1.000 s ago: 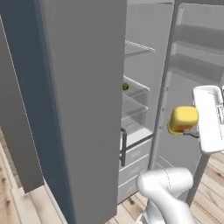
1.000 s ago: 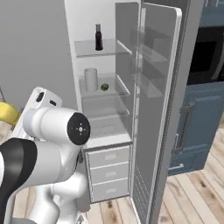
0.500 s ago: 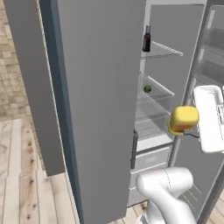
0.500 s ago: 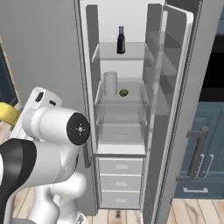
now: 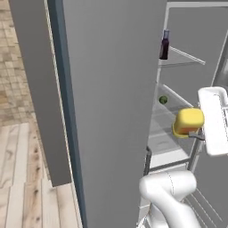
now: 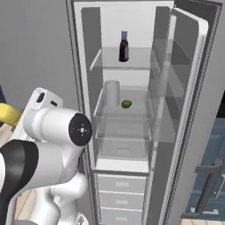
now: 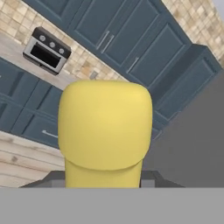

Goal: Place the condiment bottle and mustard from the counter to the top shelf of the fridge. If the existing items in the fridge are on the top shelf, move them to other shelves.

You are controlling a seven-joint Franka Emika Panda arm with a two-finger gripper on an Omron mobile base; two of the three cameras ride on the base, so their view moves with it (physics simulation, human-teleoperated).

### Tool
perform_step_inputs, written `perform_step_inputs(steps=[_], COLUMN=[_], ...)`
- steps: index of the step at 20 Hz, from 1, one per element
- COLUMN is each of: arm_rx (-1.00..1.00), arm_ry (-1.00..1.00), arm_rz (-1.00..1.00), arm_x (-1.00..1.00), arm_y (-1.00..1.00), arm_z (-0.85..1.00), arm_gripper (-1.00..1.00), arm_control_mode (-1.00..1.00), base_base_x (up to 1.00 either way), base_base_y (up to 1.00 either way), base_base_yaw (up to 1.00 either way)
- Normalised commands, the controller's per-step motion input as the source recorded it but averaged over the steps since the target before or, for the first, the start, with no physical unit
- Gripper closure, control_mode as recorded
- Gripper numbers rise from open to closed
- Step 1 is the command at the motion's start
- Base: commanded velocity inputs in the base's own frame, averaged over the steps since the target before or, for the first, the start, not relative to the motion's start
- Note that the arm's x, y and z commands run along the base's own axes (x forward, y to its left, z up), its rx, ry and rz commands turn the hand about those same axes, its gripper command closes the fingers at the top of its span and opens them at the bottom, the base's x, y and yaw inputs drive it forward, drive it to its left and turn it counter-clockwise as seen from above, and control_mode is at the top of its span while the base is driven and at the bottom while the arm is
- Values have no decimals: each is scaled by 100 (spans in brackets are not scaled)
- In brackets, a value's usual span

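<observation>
- Holding the mustard (image 7: 105, 131) clamped between its jaws, the gripper (image 5: 196, 133) hangs out in front of the fridge (image 6: 132, 88), off to the side of the open compartment and not yet inside it.
- The mustard lies tipped sideways in the grip, so the arm likely needs to turn it upright before setting it down.
- On the middle shelf (image 6: 127, 110) stand the pale cylinder (image 6: 111, 93) and the green ball (image 6: 126, 104), near each other; the approach should pass above them.
- On the top shelf (image 6: 132, 67) the condiment bottle (image 6: 124, 46) stands upright about midway between front and back, with bare shelf on both sides.
- A sound placement seems to be beside that bottle without touching it, coming in level over the shelf's front edge and releasing only once the base rests flat.
</observation>
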Motion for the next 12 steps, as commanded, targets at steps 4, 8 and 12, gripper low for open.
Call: perform_step_inputs(steps=[4,8,12], arm_rx=[0,0,0], arm_ry=[0,0,0], arm_rz=[0,0,0], arm_x=[0,0,0], arm_y=[0,0,0], arm_z=[0,0,0], arm_gripper=[100,100,100], arm_control_mode=[100,100,100], base_base_x=[38,24,43], base_base_y=[-46,-55,-22], base_base_yaw=[7,9,2])
